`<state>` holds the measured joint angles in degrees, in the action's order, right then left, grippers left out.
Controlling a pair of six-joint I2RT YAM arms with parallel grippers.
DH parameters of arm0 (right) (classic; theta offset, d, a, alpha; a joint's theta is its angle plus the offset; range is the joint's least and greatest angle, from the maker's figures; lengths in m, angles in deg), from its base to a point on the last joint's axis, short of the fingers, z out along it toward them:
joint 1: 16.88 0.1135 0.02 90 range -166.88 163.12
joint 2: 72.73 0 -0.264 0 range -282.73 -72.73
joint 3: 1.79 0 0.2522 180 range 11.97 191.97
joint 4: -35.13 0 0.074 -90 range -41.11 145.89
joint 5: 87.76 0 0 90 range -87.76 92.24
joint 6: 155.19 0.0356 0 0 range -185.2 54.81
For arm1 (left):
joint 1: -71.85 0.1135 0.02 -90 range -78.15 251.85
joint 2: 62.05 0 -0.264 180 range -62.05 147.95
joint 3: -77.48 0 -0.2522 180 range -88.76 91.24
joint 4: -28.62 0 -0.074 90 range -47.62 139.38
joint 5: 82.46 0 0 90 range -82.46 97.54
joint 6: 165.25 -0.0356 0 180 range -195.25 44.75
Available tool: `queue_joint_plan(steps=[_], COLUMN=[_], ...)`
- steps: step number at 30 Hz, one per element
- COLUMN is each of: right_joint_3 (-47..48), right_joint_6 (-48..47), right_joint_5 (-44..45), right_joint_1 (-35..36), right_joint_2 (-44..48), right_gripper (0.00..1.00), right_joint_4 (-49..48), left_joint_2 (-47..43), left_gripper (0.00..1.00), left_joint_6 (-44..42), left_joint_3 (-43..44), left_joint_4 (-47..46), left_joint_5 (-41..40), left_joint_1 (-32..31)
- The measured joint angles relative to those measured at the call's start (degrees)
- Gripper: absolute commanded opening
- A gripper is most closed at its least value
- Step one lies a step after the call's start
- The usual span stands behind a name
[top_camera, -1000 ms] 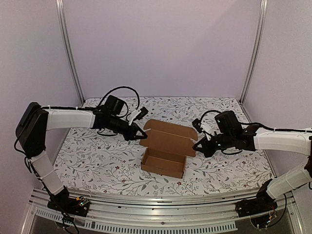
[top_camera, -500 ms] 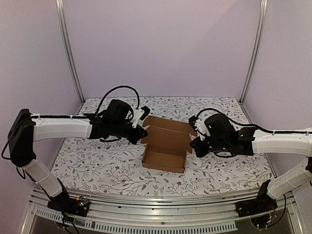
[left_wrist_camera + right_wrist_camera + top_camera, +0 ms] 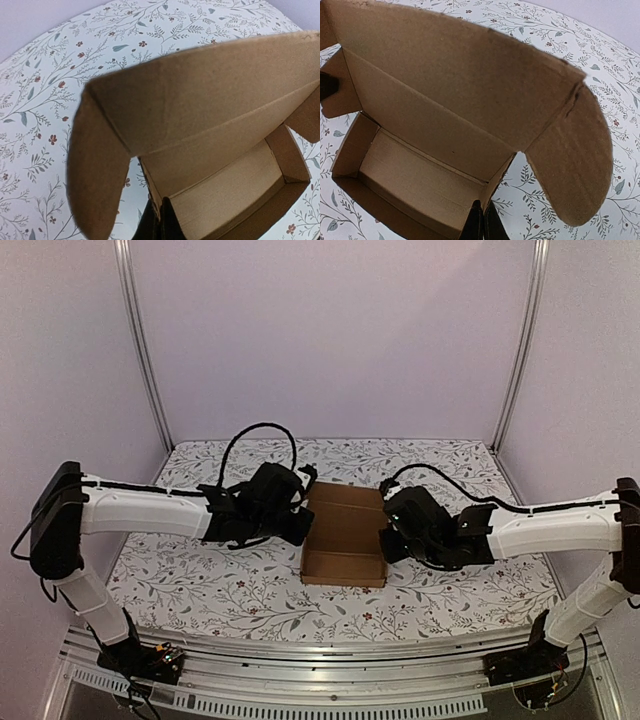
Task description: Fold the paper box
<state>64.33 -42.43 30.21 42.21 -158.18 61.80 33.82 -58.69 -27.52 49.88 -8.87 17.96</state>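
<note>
Both arms have closed in from either side since a moment ago. The paper box (image 3: 345, 540) now sits between them at the middle of the floral table (image 3: 190, 575), tray open, lid flap (image 3: 345, 502) raised at the back. The left gripper (image 3: 156, 222) looks pinched narrow on the box's left end wall. The right gripper (image 3: 483, 222) looks the same on the right end wall, though both wrist views crop the fingers.

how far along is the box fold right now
Done: the paper box has its tray formed, walls standing around the floor. In hand: the left hand and right hand each appear to pinch a side wall. Left: the lid stands open and its rounded side flap is untucked; both need closing.
</note>
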Motion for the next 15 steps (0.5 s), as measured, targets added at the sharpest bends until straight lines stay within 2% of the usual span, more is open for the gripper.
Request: queue_joint_plan(steps=[15], right_joint_3=[0.5], right_joint_6=[6.7], right_joint_5=[8.1], right_joint_1=[3.1], right_joint_2=[-3.5], right_gripper=[0.0], right_joint_4=[0.3], left_joint_2=[1.4], left_gripper=[0.0], left_joint_6=[11.8], left_joint_3=[-2.4], left_joint_4=[-2.1], left_joint_5=[-13.0], left_joint_1=[-7.8])
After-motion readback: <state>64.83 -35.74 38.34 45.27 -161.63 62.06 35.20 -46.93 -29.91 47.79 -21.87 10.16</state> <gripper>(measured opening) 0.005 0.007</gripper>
